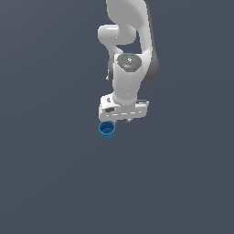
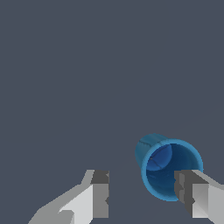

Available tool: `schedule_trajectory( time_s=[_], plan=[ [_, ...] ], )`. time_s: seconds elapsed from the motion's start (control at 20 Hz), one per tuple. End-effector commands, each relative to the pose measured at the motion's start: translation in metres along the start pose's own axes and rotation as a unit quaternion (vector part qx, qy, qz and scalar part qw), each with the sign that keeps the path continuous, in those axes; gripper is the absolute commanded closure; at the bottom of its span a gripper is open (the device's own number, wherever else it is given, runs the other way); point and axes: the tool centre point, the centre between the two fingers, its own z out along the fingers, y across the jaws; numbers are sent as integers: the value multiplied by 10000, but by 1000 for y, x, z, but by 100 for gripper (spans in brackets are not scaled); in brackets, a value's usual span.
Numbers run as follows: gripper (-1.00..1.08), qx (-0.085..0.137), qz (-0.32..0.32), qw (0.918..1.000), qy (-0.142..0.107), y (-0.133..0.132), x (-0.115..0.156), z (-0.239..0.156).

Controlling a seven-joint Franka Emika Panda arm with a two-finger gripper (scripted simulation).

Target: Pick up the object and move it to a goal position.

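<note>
The object is a small blue ribbed cup point(image 1: 108, 130) that stands upright on the dark grey floor, its hollow opening facing up. In the exterior view it sits just below the white hand, toward the exterior view's left. My gripper point(image 1: 119, 121) is open and empty above it. In the wrist view the cup point(image 2: 162, 168) lies off-centre between the fingers of the gripper point(image 2: 142, 194). One fingertip point(image 2: 187, 192) overlaps the cup's rim and the other fingertip point(image 2: 100, 192) is well apart from it. I cannot tell whether the near finger touches the rim.
The floor point(image 1: 50, 183) is a plain dark grey surface with no other objects in view. The white arm point(image 1: 130, 41) rises behind the hand toward the top of the exterior view.
</note>
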Motion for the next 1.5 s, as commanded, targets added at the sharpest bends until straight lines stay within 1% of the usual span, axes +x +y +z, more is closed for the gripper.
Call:
schedule_trajectory(
  time_s=[0.0,0.15,0.25,0.4,0.6,0.8,1.0,1.1,1.2,1.45],
  plan=[
    [-20,-131,-317,9994,-87,2,-5,7],
    [-20,-322,-805,9960,-226,6,-14,18],
    [-20,-462,-1187,9913,-340,9,-20,26],
    [-20,-665,-1786,9803,-528,13,-30,39],
    [-20,-863,-2438,9631,-745,18,-41,51],
    [-20,-992,-2912,9472,-910,22,-49,60],
    [-20,-1067,-3210,9355,-1017,24,-54,66],
    [-20,-1087,-3295,9320,-1048,24,-56,67],
    [-20,-1097,-3338,9302,-1064,25,-57,68],
    [-20,-1090,-3312,9313,-1056,25,-57,71]
  ],
)
